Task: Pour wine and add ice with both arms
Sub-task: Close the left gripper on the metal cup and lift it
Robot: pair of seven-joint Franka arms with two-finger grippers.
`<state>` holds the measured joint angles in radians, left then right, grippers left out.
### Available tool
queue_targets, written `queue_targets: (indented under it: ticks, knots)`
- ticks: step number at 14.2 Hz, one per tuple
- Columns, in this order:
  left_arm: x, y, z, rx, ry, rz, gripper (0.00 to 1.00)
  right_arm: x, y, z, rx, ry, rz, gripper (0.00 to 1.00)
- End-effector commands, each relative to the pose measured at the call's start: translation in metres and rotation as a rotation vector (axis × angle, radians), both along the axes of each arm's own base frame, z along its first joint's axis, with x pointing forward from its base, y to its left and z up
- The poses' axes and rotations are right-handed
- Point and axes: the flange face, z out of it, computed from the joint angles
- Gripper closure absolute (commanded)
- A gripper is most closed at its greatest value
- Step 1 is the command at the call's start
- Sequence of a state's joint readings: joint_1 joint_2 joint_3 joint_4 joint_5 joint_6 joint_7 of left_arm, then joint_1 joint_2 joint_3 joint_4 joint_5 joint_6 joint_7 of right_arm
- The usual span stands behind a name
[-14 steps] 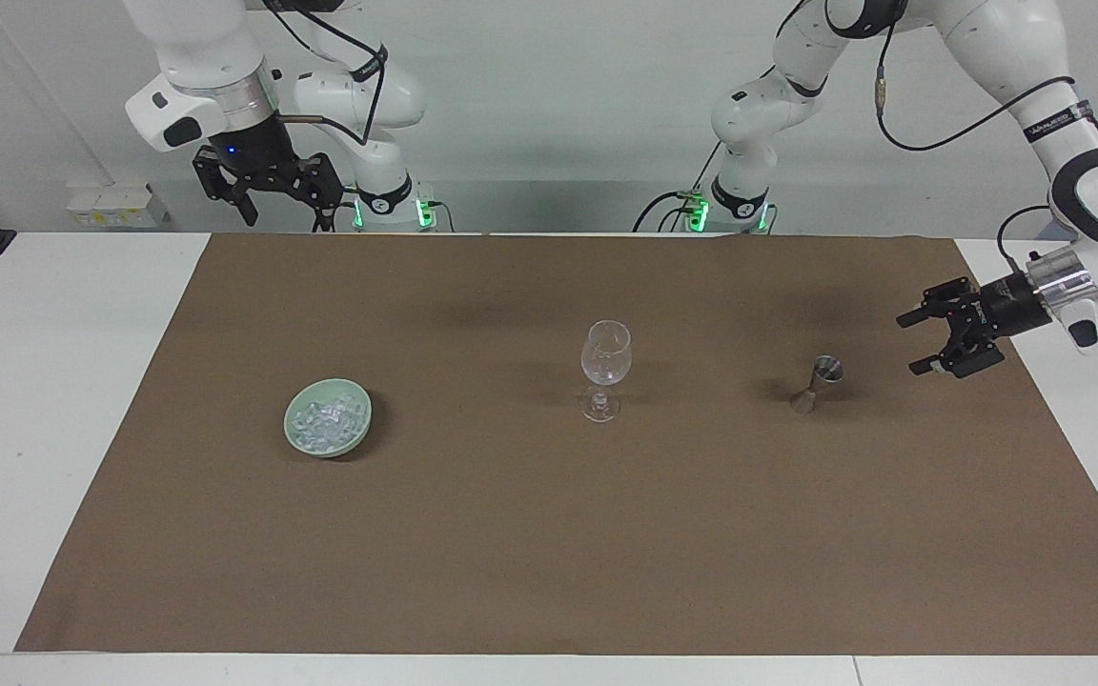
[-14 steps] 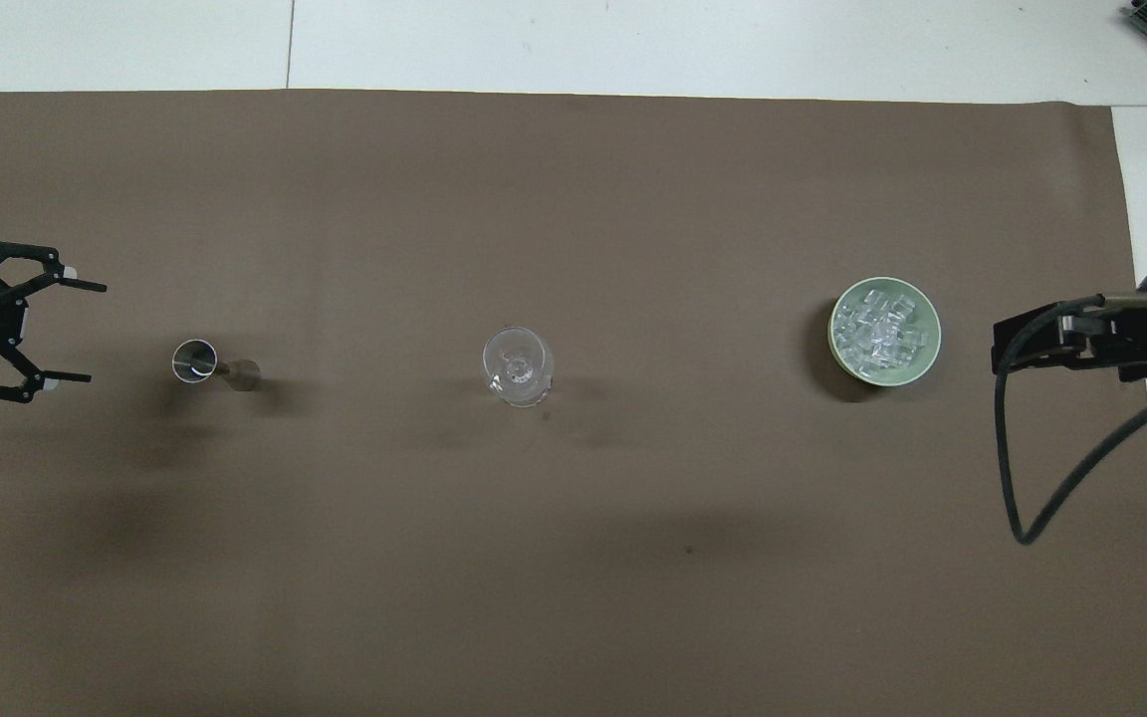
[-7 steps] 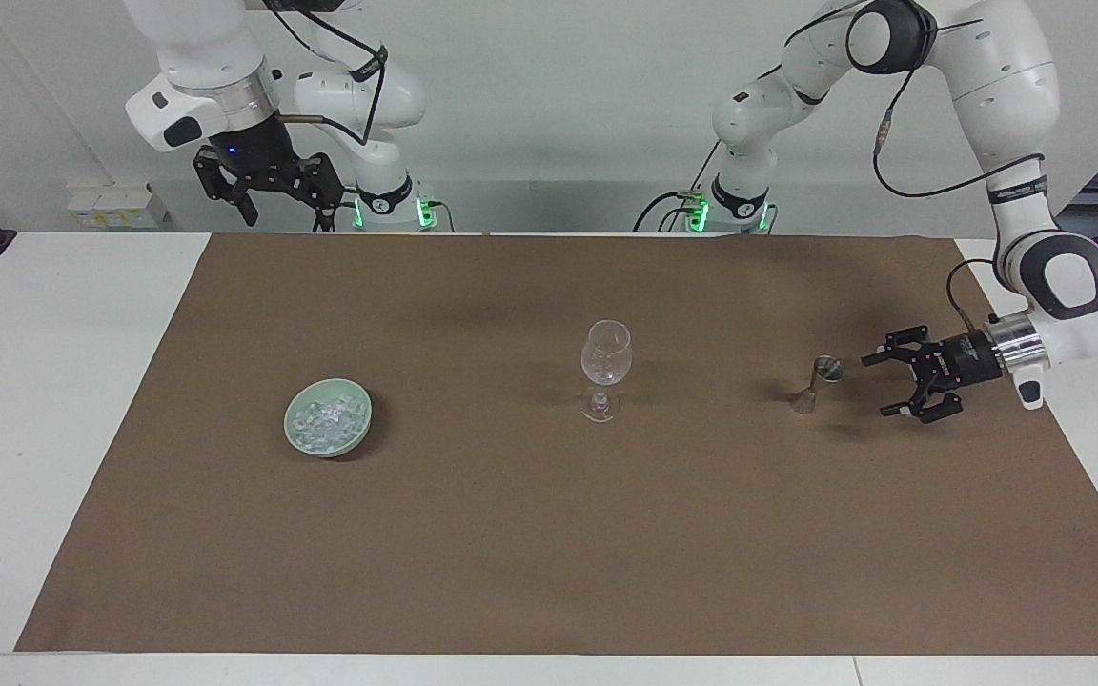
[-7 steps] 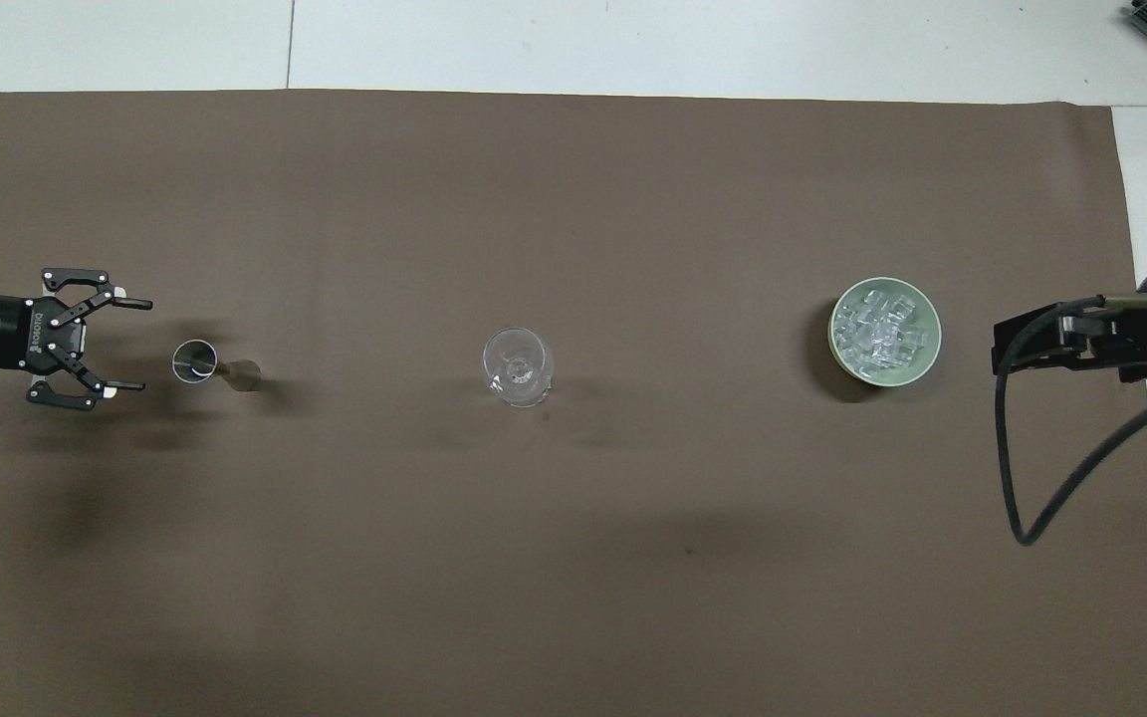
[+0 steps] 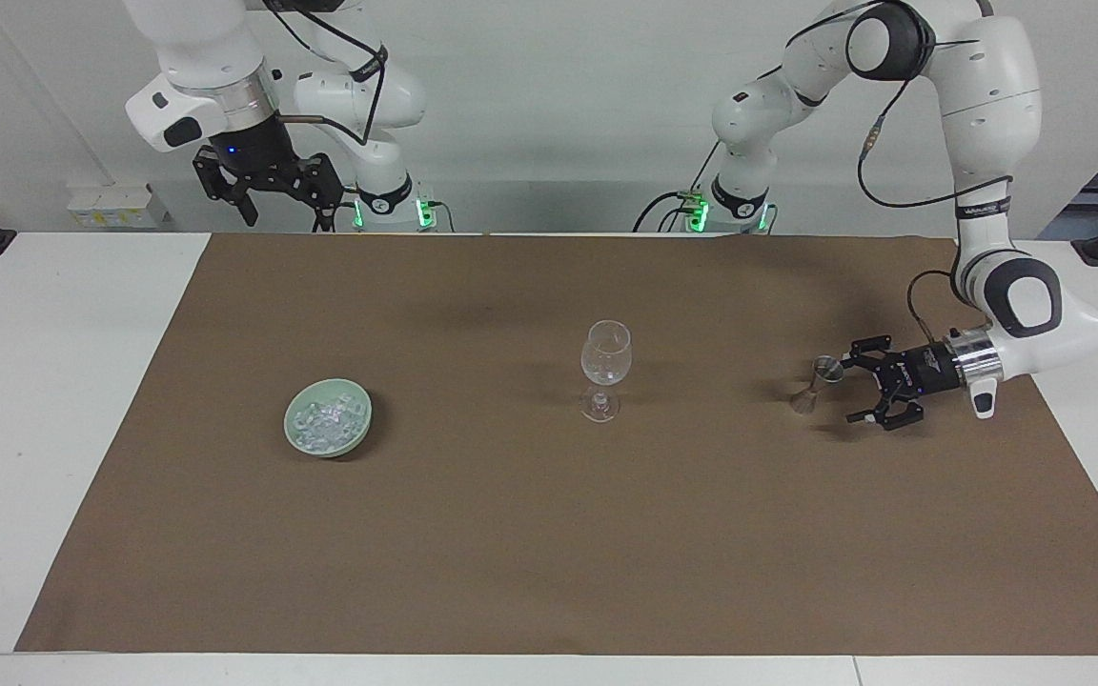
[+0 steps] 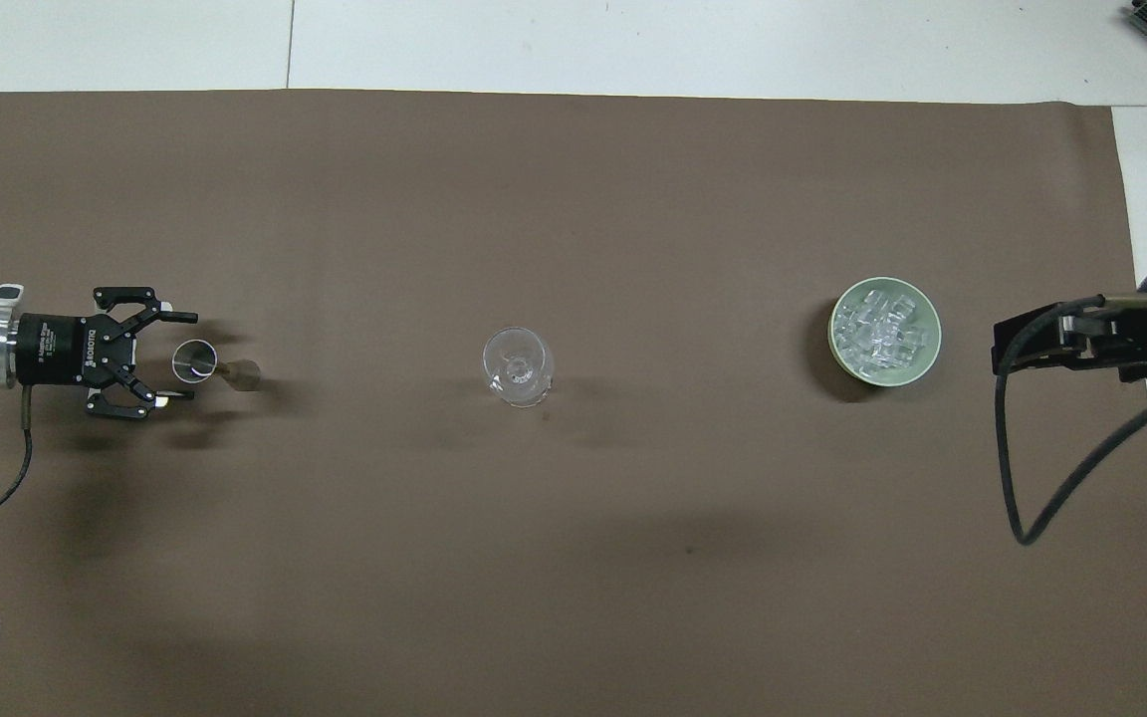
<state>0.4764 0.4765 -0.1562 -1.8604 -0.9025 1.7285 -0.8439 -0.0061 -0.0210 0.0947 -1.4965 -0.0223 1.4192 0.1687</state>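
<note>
A small metal jigger [image 5: 814, 383] [image 6: 235, 371] stands on the brown mat toward the left arm's end. My left gripper [image 5: 847, 389] [image 6: 189, 357] lies level and low, open, with its fingers on either side of the jigger's upper cup. An empty wine glass [image 5: 605, 367] [image 6: 518, 365] stands upright mid-mat. The ice [image 5: 324, 419] [image 6: 880, 330] fills a pale green bowl [image 5: 294, 433] [image 6: 922, 364] toward the right arm's end. My right gripper [image 5: 287, 214] waits open, high above the mat's end beyond the bowl. Wine is out of view.
The brown mat [image 5: 549, 534] covers most of the white table [image 5: 34, 429]. A black cable [image 6: 1022, 478] loops from the right arm's wrist near the bowl's end of the mat.
The left arm has come down and moved in toward the jigger; its open fingers now stand around the cup. The right arm has stayed still.
</note>
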Motion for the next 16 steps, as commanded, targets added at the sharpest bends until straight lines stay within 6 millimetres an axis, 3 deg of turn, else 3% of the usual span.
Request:
queue_targets:
  ticks: [1,6,16]
  knots:
    - [-0.008,-0.01,-0.006,-0.011,0.004,0.023,0.0,0.0,-0.004,0.0,0.008,-0.014,0.008,0.0]
    - [-0.017,-0.03,-0.01,-0.054,-0.051,0.026,0.0,-0.001,-0.004,0.0,0.008,-0.014,0.009,0.0]
    - [-0.028,-0.022,-0.01,-0.06,-0.083,0.019,0.0,-0.001,-0.004,0.001,0.008,-0.015,0.009,0.0]
